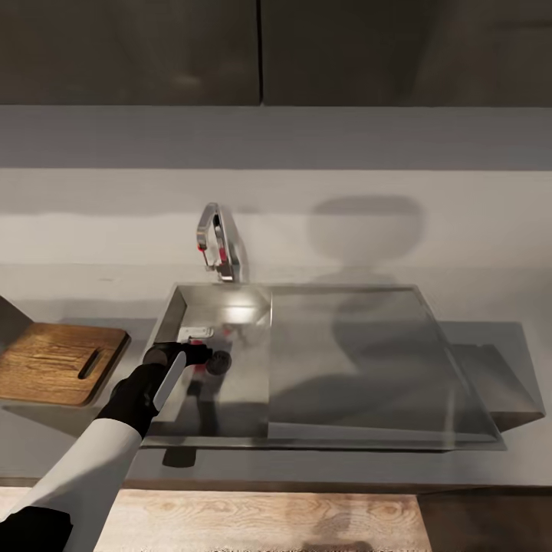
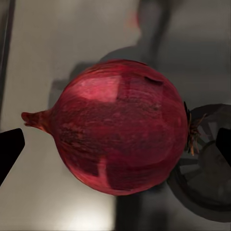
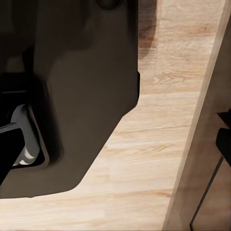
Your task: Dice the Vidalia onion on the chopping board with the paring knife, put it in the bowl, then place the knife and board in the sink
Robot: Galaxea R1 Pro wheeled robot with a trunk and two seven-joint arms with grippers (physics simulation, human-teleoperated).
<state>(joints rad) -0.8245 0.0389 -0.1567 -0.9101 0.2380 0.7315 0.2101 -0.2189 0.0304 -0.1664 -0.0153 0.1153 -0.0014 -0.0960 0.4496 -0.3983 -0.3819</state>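
A dark red onion (image 2: 118,127) lies on the steel floor of the sink basin (image 1: 238,399), beside the round drain (image 2: 207,187). My left gripper (image 2: 117,147) hangs over it, open, one black fingertip (image 2: 9,149) on each side of the onion and apart from it. In the head view my left gripper (image 1: 195,355) reaches down into the basin next to the drain (image 1: 221,360) and hides most of the onion. The wooden chopping board (image 1: 57,362) lies on the countertop (image 1: 322,460) left of the sink. My right gripper (image 3: 117,144) is open and holds nothing. The paring knife and the bowl are out of view.
The chrome faucet (image 1: 218,245) with a red knob stands behind the basin. A flat steel drainboard (image 1: 360,360) stretches to the basin's right. The right wrist view looks down on the wood plank floor (image 3: 144,159) and a dark part of the robot's body (image 3: 82,96).
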